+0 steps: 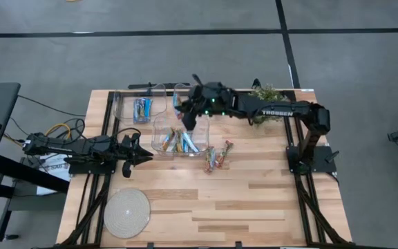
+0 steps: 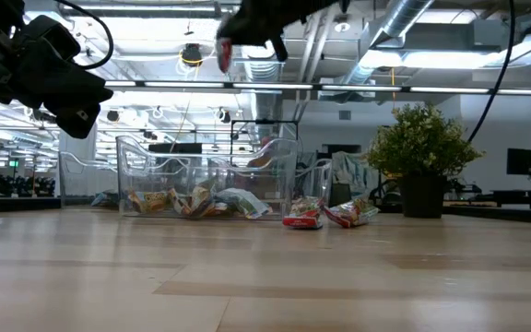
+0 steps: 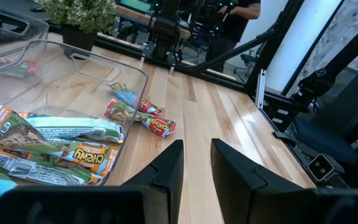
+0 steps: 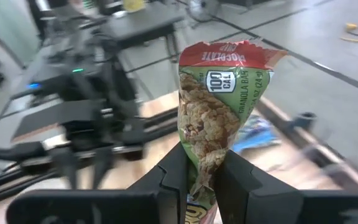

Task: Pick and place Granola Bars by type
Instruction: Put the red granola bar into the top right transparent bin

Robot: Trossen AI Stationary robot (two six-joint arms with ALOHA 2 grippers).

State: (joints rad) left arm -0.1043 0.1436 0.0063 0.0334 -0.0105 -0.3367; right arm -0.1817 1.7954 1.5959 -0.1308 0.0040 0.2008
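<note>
One red-topped granola bar sits pinched in the right gripper above the wooden table (left gripper slightly parted, empty).

Both arms are dark, built of blocky black links. The right arm bears white "TROSSEN" lettering along its forearm and small green lights near its wrist. Yellow and dark cables trail behind the left arm. The left end effector has two flat matte-black fingers.
</note>
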